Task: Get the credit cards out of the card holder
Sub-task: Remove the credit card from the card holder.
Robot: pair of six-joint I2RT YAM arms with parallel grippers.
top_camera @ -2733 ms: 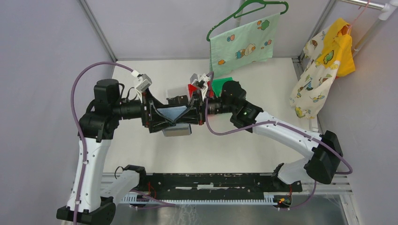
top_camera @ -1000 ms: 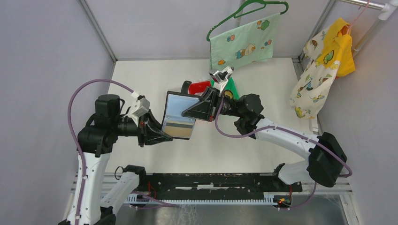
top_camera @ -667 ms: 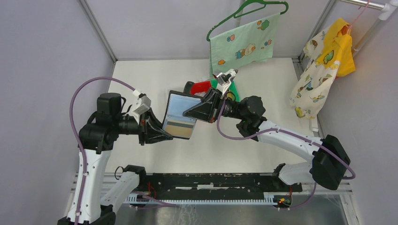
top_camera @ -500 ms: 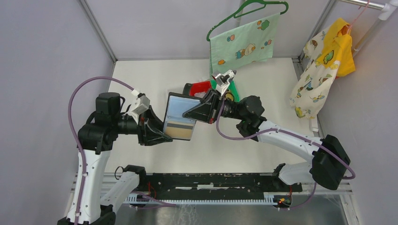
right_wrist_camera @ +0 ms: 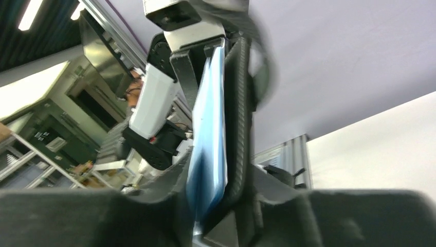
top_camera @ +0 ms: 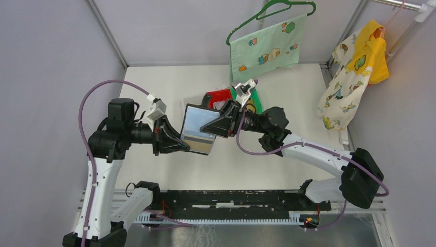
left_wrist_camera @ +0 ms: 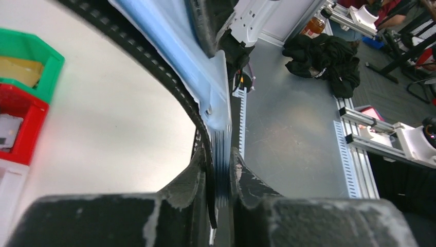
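I see the white table [top_camera: 154, 87] under both arms. The black card holder [top_camera: 198, 119] hangs open in the air above it, its blue-grey lining facing up. My left gripper [top_camera: 184, 146] is clamped on its lower left edge; my right gripper [top_camera: 206, 125] is clamped on its right side. A tan card [top_camera: 197, 140] shows in its lower half.

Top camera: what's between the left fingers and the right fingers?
The open card holder fills that gap; left fingers and right fingers each pinch one end, as the top view shows.
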